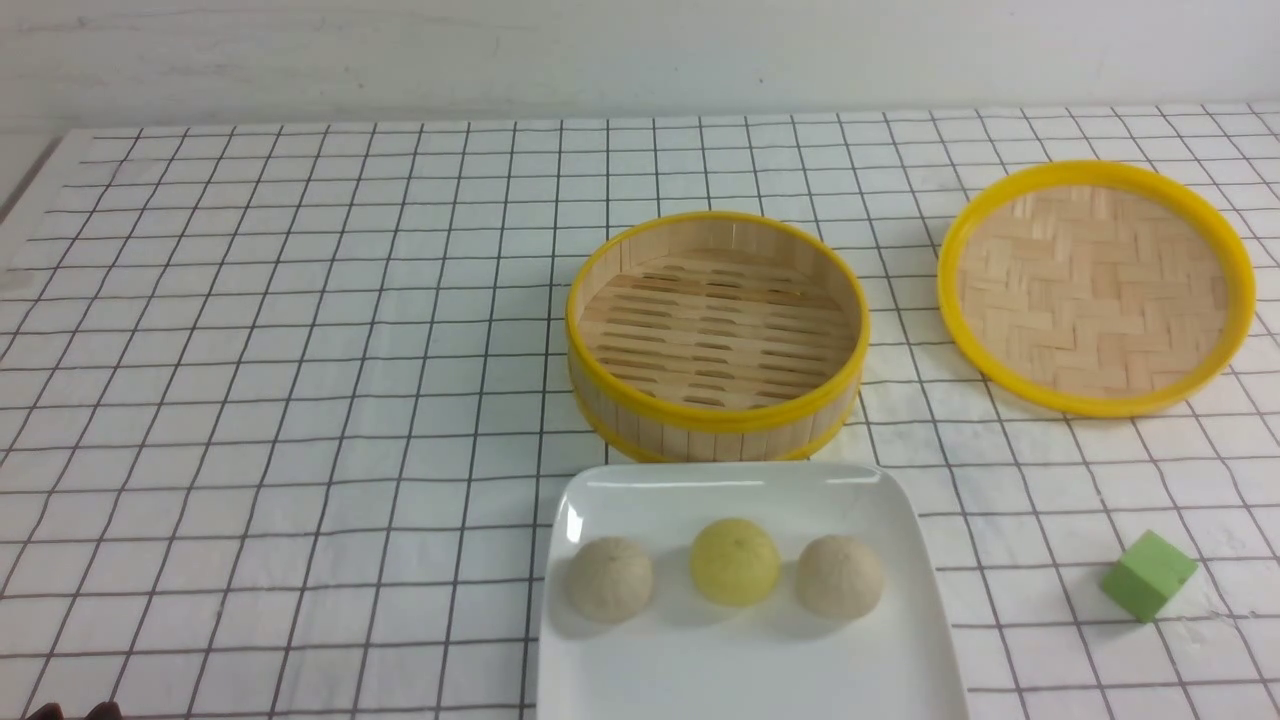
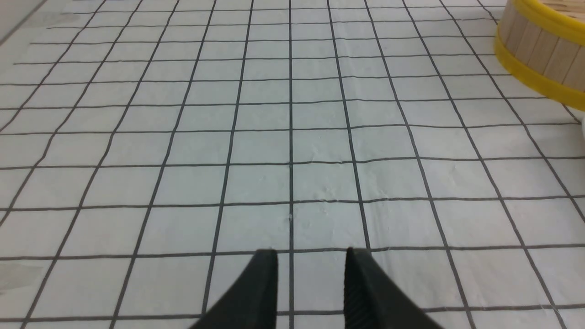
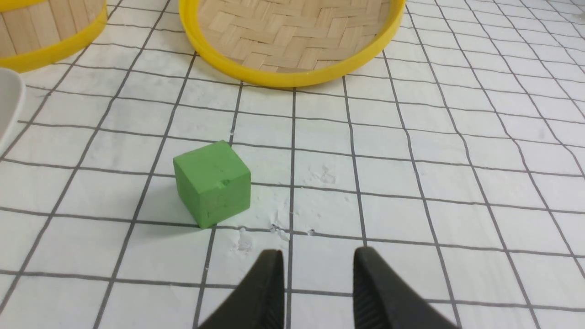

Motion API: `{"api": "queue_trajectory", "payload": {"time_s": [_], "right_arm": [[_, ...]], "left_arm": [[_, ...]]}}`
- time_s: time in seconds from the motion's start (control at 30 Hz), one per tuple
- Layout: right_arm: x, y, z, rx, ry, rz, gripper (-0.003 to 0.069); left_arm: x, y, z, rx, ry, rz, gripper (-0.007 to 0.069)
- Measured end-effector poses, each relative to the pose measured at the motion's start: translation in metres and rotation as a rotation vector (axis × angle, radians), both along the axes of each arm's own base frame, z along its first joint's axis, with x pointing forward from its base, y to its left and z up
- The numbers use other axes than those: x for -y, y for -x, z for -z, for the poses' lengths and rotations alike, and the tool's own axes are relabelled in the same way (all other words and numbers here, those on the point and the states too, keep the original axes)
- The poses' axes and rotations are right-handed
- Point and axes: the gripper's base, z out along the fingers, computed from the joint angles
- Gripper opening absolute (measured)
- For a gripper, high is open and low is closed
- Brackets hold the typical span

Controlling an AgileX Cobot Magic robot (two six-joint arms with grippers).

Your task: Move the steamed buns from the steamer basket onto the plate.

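Left gripper (image 2: pixel 311 256) and right gripper (image 3: pixel 317 256) hover with jaws slightly parted, holding nothing, over the checked tablecloth (image 1: pixel 300 350). A green cube (image 3: pixel 212 183) sits at the right gripper's 11 o'clock. Three steamed buns (image 1: pixel 735 560) line the plate (image 1: pixel 750 670), the steamer basket (image 1: pixel 716 340) at its 12 o'clock, the lid (image 1: pixel 1095 288) at 2 o'clock.

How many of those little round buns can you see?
3, all in a row on the white plate: a beige bun on the left, a yellow bun in the middle, another beige bun on the right. The steamer basket is empty.
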Motion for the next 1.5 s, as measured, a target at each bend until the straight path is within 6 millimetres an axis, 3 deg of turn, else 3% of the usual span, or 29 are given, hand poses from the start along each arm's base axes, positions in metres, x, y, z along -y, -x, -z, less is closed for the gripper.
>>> {"api": "queue_trajectory", "payload": {"time_s": [0.5, 1.5], "right_arm": [[0.0000, 0.0000, 0.0000, 0.000, 0.000, 0.000, 0.0240], [0.0000, 0.0000, 0.0000, 0.000, 0.001, 0.000, 0.0242]], "left_arm": [[-0.0056, 0.0001, 0.0000, 0.000, 0.000, -0.107, 0.0242], [-0.0057, 0.0001, 0.0000, 0.000, 0.000, -0.108, 0.0242]]}}
